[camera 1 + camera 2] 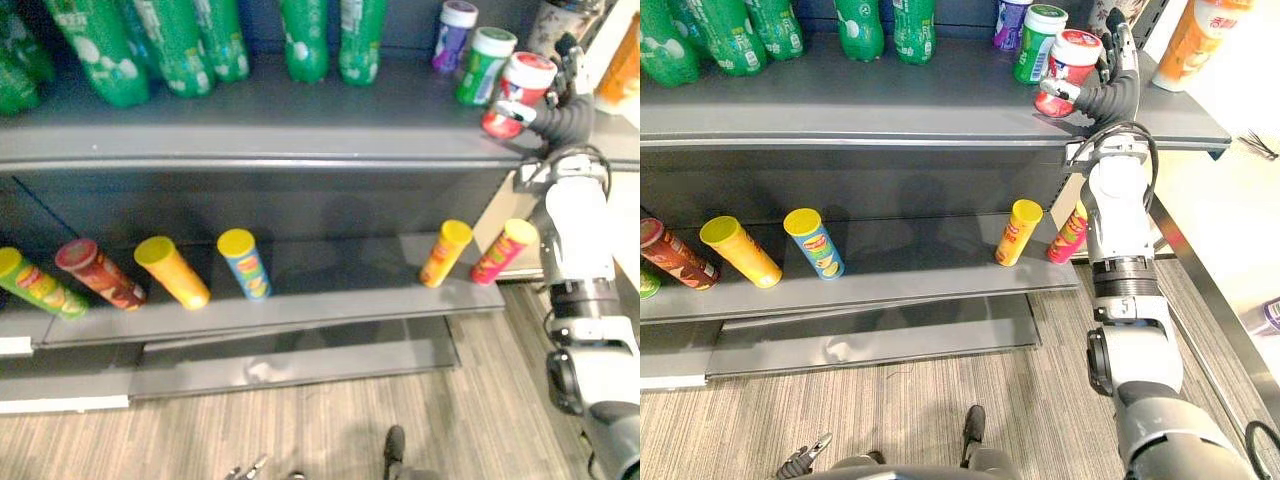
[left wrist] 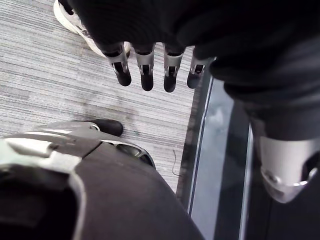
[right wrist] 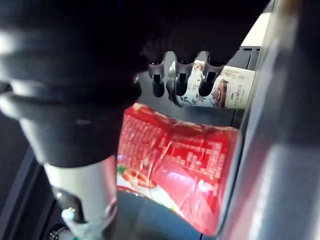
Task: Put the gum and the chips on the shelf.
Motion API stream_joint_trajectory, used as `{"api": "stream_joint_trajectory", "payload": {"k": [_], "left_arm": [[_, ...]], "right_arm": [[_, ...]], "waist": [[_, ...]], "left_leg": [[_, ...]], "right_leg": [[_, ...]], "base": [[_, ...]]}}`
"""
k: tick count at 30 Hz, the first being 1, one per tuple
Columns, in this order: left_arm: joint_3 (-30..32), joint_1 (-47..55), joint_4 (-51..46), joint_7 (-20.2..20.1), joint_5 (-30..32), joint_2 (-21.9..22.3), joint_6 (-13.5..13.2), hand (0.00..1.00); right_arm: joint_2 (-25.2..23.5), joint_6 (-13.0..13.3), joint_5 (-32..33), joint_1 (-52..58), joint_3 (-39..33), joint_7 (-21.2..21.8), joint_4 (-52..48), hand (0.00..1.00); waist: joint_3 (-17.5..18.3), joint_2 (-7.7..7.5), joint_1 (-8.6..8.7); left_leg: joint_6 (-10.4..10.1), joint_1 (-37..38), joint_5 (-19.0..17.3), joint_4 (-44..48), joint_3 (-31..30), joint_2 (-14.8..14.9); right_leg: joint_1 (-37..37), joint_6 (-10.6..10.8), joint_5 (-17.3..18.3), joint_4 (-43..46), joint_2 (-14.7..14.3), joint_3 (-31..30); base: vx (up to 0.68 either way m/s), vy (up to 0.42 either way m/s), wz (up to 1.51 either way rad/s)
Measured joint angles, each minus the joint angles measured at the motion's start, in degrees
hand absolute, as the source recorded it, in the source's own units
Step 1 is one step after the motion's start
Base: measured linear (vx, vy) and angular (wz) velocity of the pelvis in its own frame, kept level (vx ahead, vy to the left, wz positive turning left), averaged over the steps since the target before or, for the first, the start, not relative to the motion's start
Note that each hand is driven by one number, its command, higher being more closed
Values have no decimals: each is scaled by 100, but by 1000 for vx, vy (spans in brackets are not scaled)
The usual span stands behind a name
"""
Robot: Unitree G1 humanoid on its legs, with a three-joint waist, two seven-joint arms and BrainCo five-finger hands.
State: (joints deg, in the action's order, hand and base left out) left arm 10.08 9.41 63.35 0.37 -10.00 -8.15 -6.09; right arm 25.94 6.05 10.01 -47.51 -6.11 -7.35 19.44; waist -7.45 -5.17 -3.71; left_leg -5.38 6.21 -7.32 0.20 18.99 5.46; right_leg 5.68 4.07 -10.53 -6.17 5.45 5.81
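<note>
A red gum jar (image 1: 518, 92) with a white lid leans tilted at the right end of the top shelf (image 1: 300, 135). My right hand (image 1: 560, 110) is open around it, with the thumb across its lower front and the fingers (image 1: 1121, 45) rising behind the lid. The right wrist view has the red jar (image 3: 180, 165) close beside the thumb. Chip cans lie on the lower shelf (image 1: 330, 300), among them an orange one (image 1: 445, 252) and a pink one (image 1: 503, 250) below my right arm. My left hand (image 2: 145, 70) hangs open, low over the floor.
A green gum jar (image 1: 485, 65) and a purple one (image 1: 455, 35) stand just left of the red jar. Green bottles (image 1: 320, 40) line the top shelf's back. Several more chip cans (image 1: 172, 272) lie at the lower shelf's left. A white shoe (image 2: 72, 22) shows on the floor.
</note>
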Motion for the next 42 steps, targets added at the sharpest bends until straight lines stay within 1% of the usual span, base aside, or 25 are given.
{"api": "stream_joint_trajectory", "payload": {"k": [3, 4, 5, 6, 8, 10, 14, 16, 17, 19, 21, 24, 25, 26, 27, 29, 30, 32, 33, 34, 35, 37, 38, 40, 42], "left_arm": [[160, 27, -3, 29, 7, 50, 1, 0], [166, 37, -8, 54, 7, 54, 0, 0], [201, 41, -7, 63, 12, 62, 0, 0], [240, 42, -7, 65, 17, 75, 0, 0], [373, 69, -8, 77, 30, 116, -1, 0], [392, 95, -11, 100, 173, 117, -3, 0], [521, 106, -6, 134, 232, 135, -2, 0], [603, 126, 1, 171, 233, 171, -3, 0], [604, 133, 0, 173, 233, 171, -3, 0], [606, 162, 2, 173, 235, 178, -8, 0], [606, 170, 13, 171, 246, 187, -9, 0], [607, 169, 36, 169, 378, 202, -40, 0], [608, 175, 41, 169, 411, 211, -67, 0], [609, 181, 58, 169, 414, 219, -92, 0], [609, 181, 64, 168, 414, 221, -92, 0], [604, 178, 134, 168, 414, 226, -104, 0], [603, 168, 170, 169, 414, 226, -113, 0], [578, 149, 210, 171, 413, 225, -125, 0], [538, 149, 240, 172, 412, 227, -126, 0], [491, 149, 272, 173, 411, 229, -126, 0], [466, 149, 274, 172, 411, 231, -126, 0], [319, 144, 273, 171, 408, 230, -128, 0], [314, 144, 278, 172, 408, 235, -128, 0], [314, 145, 282, 174, 400, 247, -128, 0], [313, 144, 284, 187, 388, 246, -128, 0]], "right_arm": [[0, 39, -2, 324, -171, -117, -731, 0], [0, 80, -3, 462, -367, -154, -1037, 0], [0, 183, -3, 595, -594, -220, -1301, 0], [0, 217, -4, 664, -714, -231, -1427, 0], [0, 326, -3, 871, -996, -281, -1746, 0], [0, 495, 1, 1237, -1295, -404, -2216, 0], [-55, 714, 7, 1989, -1723, -465, -3004, 0], [-307, 878, 8, 2633, -1898, -446, -3612, 0], [-411, 917, 6, 2831, -1894, -418, -3768, 0], [-942, 967, 14, 3764, -1697, -174, -4261, 0], [-1290, 965, 72, 4428, -1440, 73, -4374, 0], [-1864, 881, 402, 5835, -607, 517, -4321, 0], [-2047, 821, 420, 6308, -263, 723, -4282, 0], [-2151, 807, 475, 6689, 59, 936, -4125, 0], [-2182, 774, 556, 6829, 185, 1055, -4004, 0], [-2245, 630, 851, 7128, 562, 1416, -3148, 0], [-2258, 598, 889, 7146, 615, 1460, -2891, 0], [-2257, 549, 898, 7105, 668, 1546, -2057, 0], [-2248, 525, 857, 7042, 638, 1536, -1419, 0], [-2247, 473, 618, 6935, 555, 1477, -766, 0], [-2247, 444, 538, 6881, 502, 1443, -447, 0], [-2247, 382, 261, 6663, 159, 1335, 698, 0], [-2246, 379, 160, 6600, 47, 1289, 966, 0], [-2244, 373, 113, 6343, -435, 1076, 1950, 0], [-2243, 339, 130, 6192, -726, 923, 2506, 0]], "waist": [[0, 1, 38], [0, 1, 52], [0, 1, 65], [0, 1, 71], [1, 1, 120], [3, 6, 191], [12, 21, 215], [30, 45, 257], [33, 48, 278], [41, 51, 343], [46, 53, 361], [74, 73, 373], [84, 93, 384], [102, 116, 393], [110, 123, 393], [138, 153, 393], [148, 161, 391], [177, 196, 385], [227, 227, 373], [246, 259, 368], [251, 271, 365], [283, 333, 347], [289, 346, 347], [282, 376, 345], [278, 382, 344]], "left_leg": [[-3, 12, -2, 1, 45, 7], [-3, 14, -3, 1, 47, 7], [-3, 16, -3, 1, 49, 8], [-2, 18, -3, 1, 48, 10], [-1, 22, -4, 2, 44, 18], [1, 23, -5, 6, 43, 16], [1, 32, -5, 6, 58, 20], [0, 32, -5, 6, 59, 23], [0, 32, -5, 6, 59, 23], [-1, 31, -5, 8, 63, 23], [-4, 31, -7, 11, 72, 17], [-17, 25, -17, 21, 83, 11], [-19, 19, -28, 36, 87, 11], [-18, 7, -61, 85, 91, 19], [-13, -5, -88, 136, 92, 27], [-19, -27, -172, 237, 115, 42], [-21, -30, -187, 238, 121, 42], [-15, -75, -234, 304, 134, 36], [6, -115, -246, 336, 128, 32], [12, -115, -253, 352, 124, 30], [14, -115, -257, 363, 122, 31], [13, -118, -268, 388, 109, 33], [13, -113, -268, 388, 103, 33], [11, -91, -270, 396, 83, 37], [10, -72, -271, 400, 80, 39]], "right_leg": [[8, -1, -1, 0, -25, -25], [7, -1, -1, 0, -26, -25], [5, 0, -2, 0, -24, -26], [3, 0, -2, 0, -23, -26], [-6, 0, -2, 0, -12, -24], [-9, 2, -3, 0, 1, -25], [-9, 3, -3, 0, 17, -28], [-9, 3, -2, 0, 14, -26], [-8, 3, -2, 0, 13, -26], [-6, 3, -2, 0, 16, -26], [-1, 4, -2, 0, 21, -26], [13, 5, -1, 0, 26, -33], [15, 6, -1, 0, 28, -38], [6, 11, 3, -2, 30, -40], [0, 13, 5, -2, 31, -42], [-39, 35, 21, -4, 34, -75], [-40, 36, 22, -5, 38, -81], [-28, 57, 40, -6, 56, -91], [-5, 60, 38, -6, 68, -88], [-11, 61, 38, -6, 72, -87], [-16, 61, 38, -5, 73, -87], [-31, 60, 37, -5, 76, -85], [-39, 60, 37, -5, 77, -83], [-78, 61, 38, -5, 77, -69], [-96, 63, 40, -5, 77, -66]], "base": [[-1, -17, -6], [0, 0, 0], [0, 0, 0], [0, 0, 0], [0, 0, 0], [0, 0, 0], [0, 0, 0], [0, 0, 0], [0, 0, 0], [0, 0, 0], [0, 0, 0], [0, 0, 0], [0, 0, 0], [0, 0, 0], [-9, -2, -4], [-24, 2, -6], [-40, 3, -6], [-16, 1, 0], [0, 0, 0], [0, 0, 0], [0, 0, 0], [0, 0, 0], [-3, -7, 4], [-11, -10, 4], [0, 0, 0]]}}
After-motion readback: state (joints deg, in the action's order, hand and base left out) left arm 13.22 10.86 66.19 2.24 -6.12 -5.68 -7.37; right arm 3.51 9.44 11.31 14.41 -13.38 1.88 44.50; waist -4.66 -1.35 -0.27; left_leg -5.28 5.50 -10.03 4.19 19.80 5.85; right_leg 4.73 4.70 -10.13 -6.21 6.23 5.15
